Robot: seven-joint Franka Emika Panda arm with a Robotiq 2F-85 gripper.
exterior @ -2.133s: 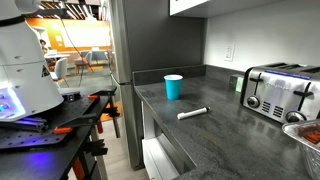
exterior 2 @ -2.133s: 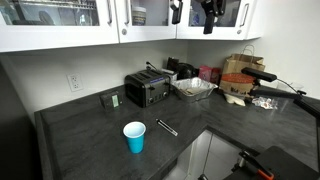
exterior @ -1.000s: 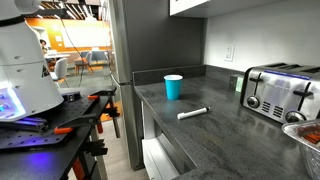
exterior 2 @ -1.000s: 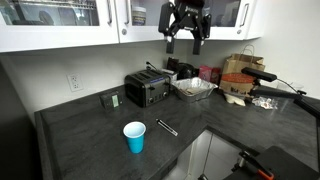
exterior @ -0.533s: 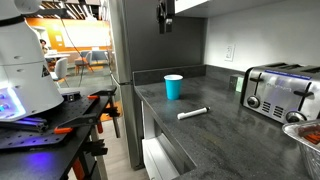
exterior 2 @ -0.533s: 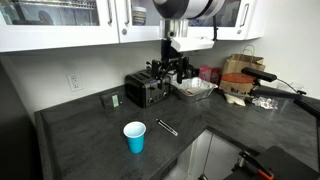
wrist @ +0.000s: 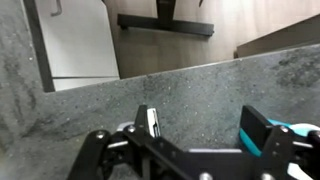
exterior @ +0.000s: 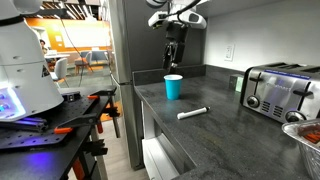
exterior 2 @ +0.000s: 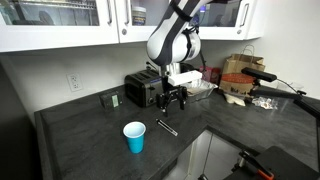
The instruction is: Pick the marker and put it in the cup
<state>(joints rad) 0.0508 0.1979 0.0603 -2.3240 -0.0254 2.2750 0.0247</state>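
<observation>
The white marker (exterior: pixel 192 113) lies flat on the dark counter, also seen in the other exterior view (exterior 2: pixel 166 127). The turquoise cup (exterior: pixel 173 87) stands upright beside it (exterior 2: pixel 134 137), empty as far as I can see. My gripper (exterior: pixel 175 55) hangs in the air above the counter, over the marker and cup area (exterior 2: pixel 175 102), touching neither. In the wrist view the gripper (wrist: pixel 205 128) is open and holds nothing. A white strip by one finger and a teal patch by the other show there; I cannot tell what they are.
A chrome toaster (exterior: pixel 280 92) stands against the wall (exterior 2: pixel 146 90). A foil tray (exterior 2: pixel 194 89) and boxes sit further along the counter. The counter's front edge (wrist: pixel 170 68) drops to white cabinet fronts (wrist: pixel 70 40). Wall cabinets hang overhead.
The arm has come down from in front of the upper cabinets to low over the counter near the marker and cup. Marker and cup have not moved.
</observation>
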